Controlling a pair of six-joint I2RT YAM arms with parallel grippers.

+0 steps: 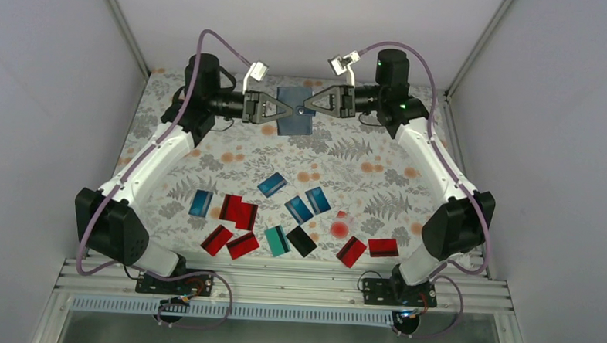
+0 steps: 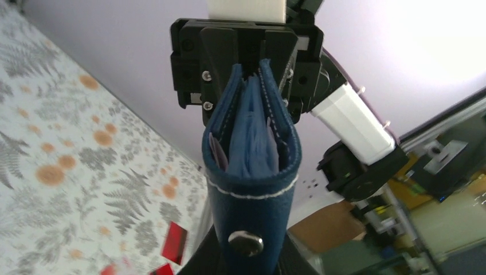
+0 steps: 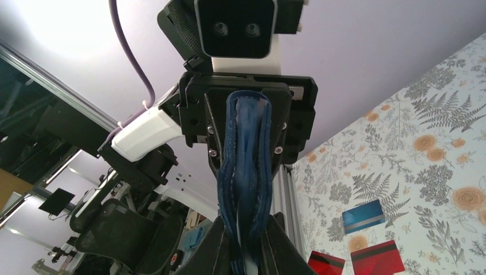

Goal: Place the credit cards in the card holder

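1. The left gripper [image 1: 276, 108] was pressed shut on one end of the card holder [image 1: 295, 113], its two fingers pinching the pouch between them
2. The right gripper [image 1: 313, 104] faced it from the other side and was clamped on the opposite end, so the holder hung between the two above the far end of the table [image 1: 410, 145], well apart from the cards
3. In the left wrist view the holder was dark navy fabric, crossed by one line of white stitching [image 2: 252, 193], with one round metal snap [image 2: 245, 243] below it
4. In that view its upper edge gaped a little, and blue-grey inner pockets showed between the two outer walls
5. In the right wrist view it stood edge-on, as several thin navy layers with stitched rims lying close together
6. The table top carried a print of grey ferns and orange flowers
7. The credit cards [image 1: 272, 185] lay loose on the near half of the table, all thin flat rectangles, twelve counted in the top view
8. There were six red cards [image 1: 383, 247], four blue cards [image 1: 201, 203], one teal card [image 1: 277, 240] and one black card [image 1: 301, 241]
9. Several cards bore a dark stripe, and two of the red ones overlapped
10. One small clear piece [image 1: 340, 226] with a round red dot lay among them, just beside a blue card
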